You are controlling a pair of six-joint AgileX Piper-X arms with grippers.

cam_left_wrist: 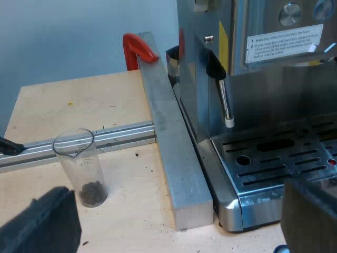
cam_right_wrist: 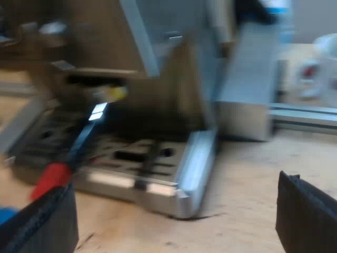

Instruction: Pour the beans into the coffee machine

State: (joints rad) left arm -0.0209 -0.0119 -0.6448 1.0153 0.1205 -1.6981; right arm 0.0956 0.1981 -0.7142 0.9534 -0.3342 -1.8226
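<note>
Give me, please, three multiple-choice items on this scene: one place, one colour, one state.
1. The glass stands: A on the table; B on the drip tray; C on a scale.
2. The handle ends in: A blue; B red; C green.
3. The left fingers are: A shut on the glass; B shut on nothing; C open.
Answers: A, it stands on wood beside the rail; B, the red end shows at the machine's front; C, they stand wide apart, nothing between.
</note>
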